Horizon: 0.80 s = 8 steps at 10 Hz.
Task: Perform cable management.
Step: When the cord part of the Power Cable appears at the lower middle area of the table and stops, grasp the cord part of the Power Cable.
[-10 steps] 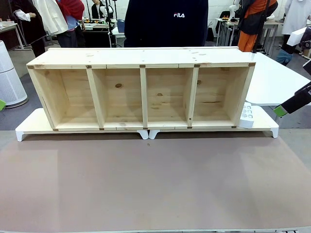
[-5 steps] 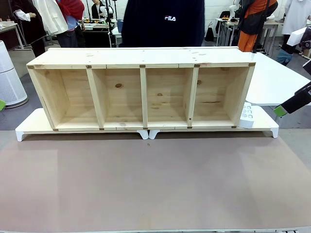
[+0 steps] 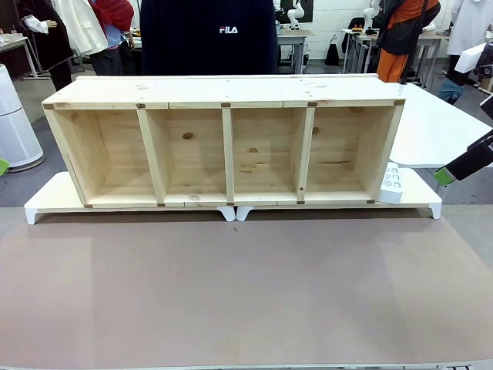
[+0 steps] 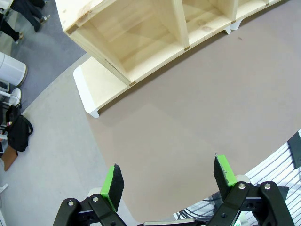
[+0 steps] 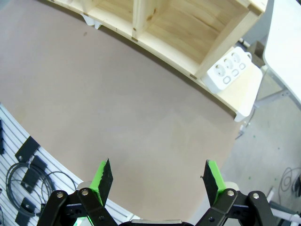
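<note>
The left gripper (image 4: 169,176) hangs over the bare brown matte table cover (image 4: 188,108) with its green-padded jaws spread wide and nothing between them. From its wrist view the end compartment of the long pale pine shelf unit with four open compartments (image 4: 141,33) lies at 12 o'clock. The shelf rests on a low white flat riser board (image 4: 94,84) whose corner juts out at 10 o'clock. The right gripper (image 5: 157,175) is likewise spread wide and empty above the same brown cover. In its wrist view the shelf's other end is at 12 o'clock, and a white multi-socket power strip (image 5: 229,70) leans against the shelf's outer side wall on the riser at 1 o'clock. At 8 o'clock in that view, past the table's edge, thin dark wire loops (image 5: 21,186) hang beside small black brackets on a white slatted panel (image 5: 7,136); whether they are the black power cord I cannot tell. In the front view the shelf spans the far half of the table, the power strip sits at its 3 o'clock end, and a person in a dark top with white lettering (image 3: 208,35) stands behind it at 12 o'clock.
</note>
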Each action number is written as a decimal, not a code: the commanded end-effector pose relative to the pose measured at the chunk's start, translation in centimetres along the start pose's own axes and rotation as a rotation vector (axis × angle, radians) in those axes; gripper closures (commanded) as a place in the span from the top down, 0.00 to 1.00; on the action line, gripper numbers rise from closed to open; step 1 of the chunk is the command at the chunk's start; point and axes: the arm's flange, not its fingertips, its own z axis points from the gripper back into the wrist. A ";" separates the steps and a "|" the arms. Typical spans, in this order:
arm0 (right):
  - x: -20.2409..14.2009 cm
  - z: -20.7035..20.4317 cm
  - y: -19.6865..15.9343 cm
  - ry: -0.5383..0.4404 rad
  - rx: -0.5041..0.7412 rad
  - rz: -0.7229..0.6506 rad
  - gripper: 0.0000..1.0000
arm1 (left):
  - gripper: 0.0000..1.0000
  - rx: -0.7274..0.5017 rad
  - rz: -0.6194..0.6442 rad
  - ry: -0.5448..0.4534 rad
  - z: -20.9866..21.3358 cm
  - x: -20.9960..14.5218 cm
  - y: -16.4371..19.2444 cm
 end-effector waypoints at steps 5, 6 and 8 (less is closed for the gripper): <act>0.3 -0.3 -0.1 -0.007 -0.005 -0.003 1.00 | 1.00 -0.003 -0.001 -0.013 0.0 0.2 -0.1; 0.3 -0.3 -0.1 -0.007 -0.005 -0.003 1.00 | 1.00 -0.003 -0.001 -0.013 0.0 0.2 -0.1; 0.3 -0.3 -0.1 -0.007 -0.005 -0.003 1.00 | 1.00 -0.003 -0.001 -0.013 0.0 0.2 -0.1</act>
